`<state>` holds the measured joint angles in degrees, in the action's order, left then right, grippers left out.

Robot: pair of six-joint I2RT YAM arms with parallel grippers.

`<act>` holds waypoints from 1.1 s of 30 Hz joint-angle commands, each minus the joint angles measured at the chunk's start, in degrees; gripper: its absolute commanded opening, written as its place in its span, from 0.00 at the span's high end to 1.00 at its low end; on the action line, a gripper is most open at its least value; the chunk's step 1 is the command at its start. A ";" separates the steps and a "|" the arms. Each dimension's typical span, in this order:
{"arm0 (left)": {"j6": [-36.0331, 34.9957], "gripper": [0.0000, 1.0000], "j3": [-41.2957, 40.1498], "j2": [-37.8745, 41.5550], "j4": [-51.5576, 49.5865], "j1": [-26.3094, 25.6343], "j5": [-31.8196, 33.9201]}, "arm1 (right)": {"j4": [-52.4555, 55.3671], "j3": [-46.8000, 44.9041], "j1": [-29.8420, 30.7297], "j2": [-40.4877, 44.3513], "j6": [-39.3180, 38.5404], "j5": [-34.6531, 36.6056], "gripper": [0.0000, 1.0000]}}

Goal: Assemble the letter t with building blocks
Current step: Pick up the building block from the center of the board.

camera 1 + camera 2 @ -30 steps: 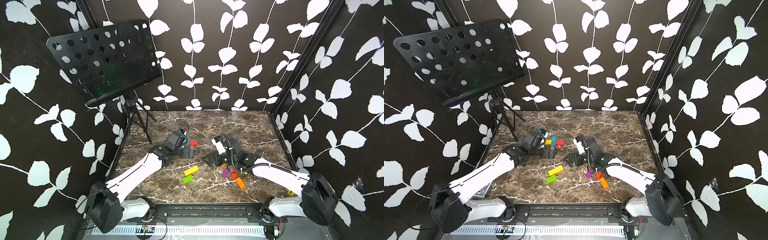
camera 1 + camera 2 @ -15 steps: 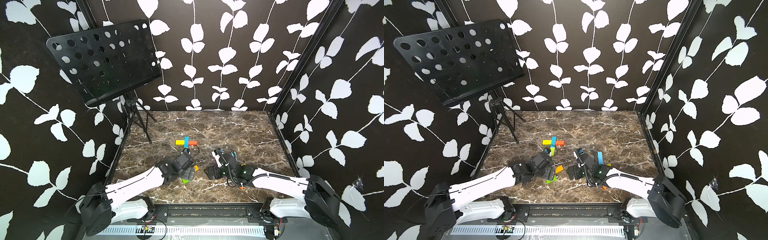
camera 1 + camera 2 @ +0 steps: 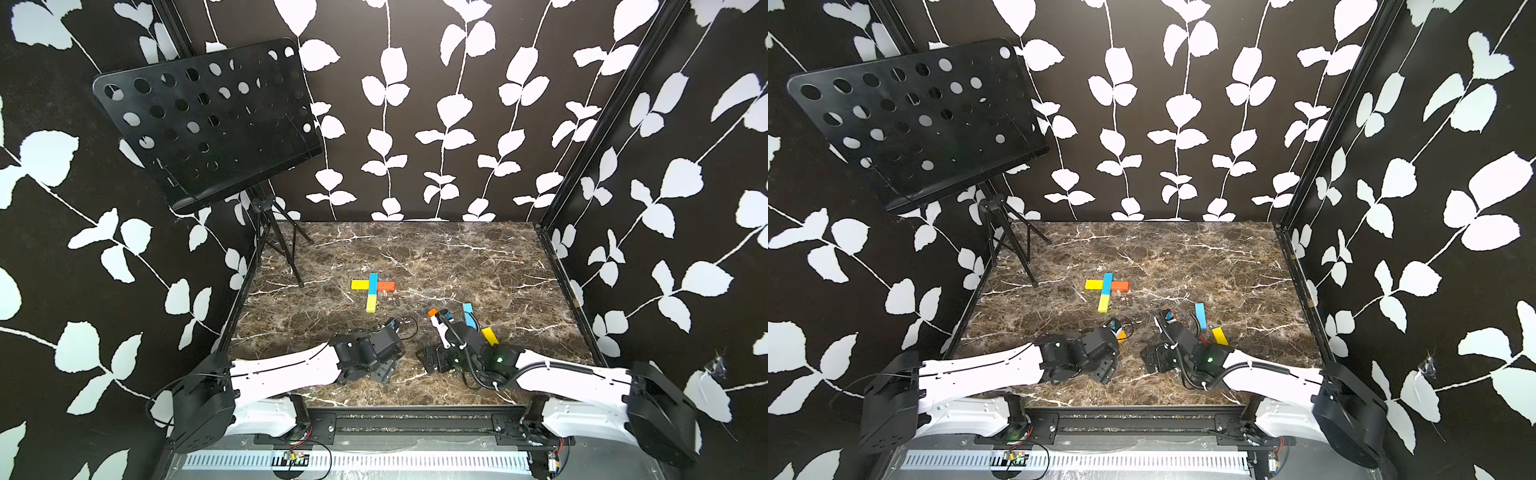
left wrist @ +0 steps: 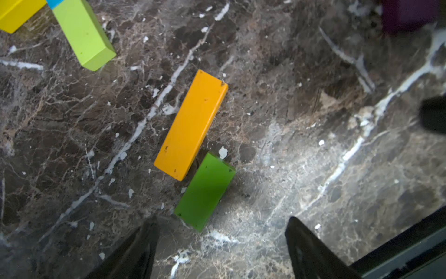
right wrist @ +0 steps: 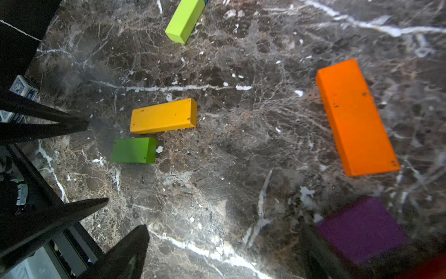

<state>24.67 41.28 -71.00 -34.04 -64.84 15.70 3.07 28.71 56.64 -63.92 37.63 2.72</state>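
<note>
Progress seems about half: the letter t (image 3: 372,291), in the middle of the desk (image 3: 457,257), has stem and crossbar but no foot yet. Both the left gripper (image 4: 222,221) and the right gripper (image 5: 225,230) hang open and empty over loose building blocks (image 5: 354,118) near the front edge.

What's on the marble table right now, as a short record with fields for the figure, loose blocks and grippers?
Figure: flat cross of yellow, blue, orange and lime rectangular blocks, on brown marble table
Left gripper: open, empty, over amber bar and dark green bar
Right gripper: open, empty, near long orange bar and purple block
</note>
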 commanded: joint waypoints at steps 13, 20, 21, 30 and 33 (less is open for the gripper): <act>-10.30 0.28 -3.48 -0.92 5.58 4.92 -11.08 | -3.90 -3.15 1.97 5.22 4.69 2.76 0.01; -10.00 0.26 -1.38 -2.74 2.84 6.38 -8.29 | -8.76 -3.72 4.36 2.62 5.88 10.55 0.01; -10.09 0.26 -1.37 -2.63 3.05 6.63 -8.37 | -10.83 -4.54 4.20 2.37 6.91 10.58 0.01; -10.78 0.25 0.56 -8.01 2.43 8.11 -10.69 | -3.67 0.56 4.15 -0.62 2.02 11.61 0.14; -10.78 0.26 1.63 -10.73 1.93 8.24 -10.52 | -2.06 1.51 4.13 -1.18 1.75 11.72 0.18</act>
<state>14.46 41.39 -80.75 -30.89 -56.95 5.52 -0.56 28.49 60.80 -64.82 40.18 12.84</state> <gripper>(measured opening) 0.742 0.827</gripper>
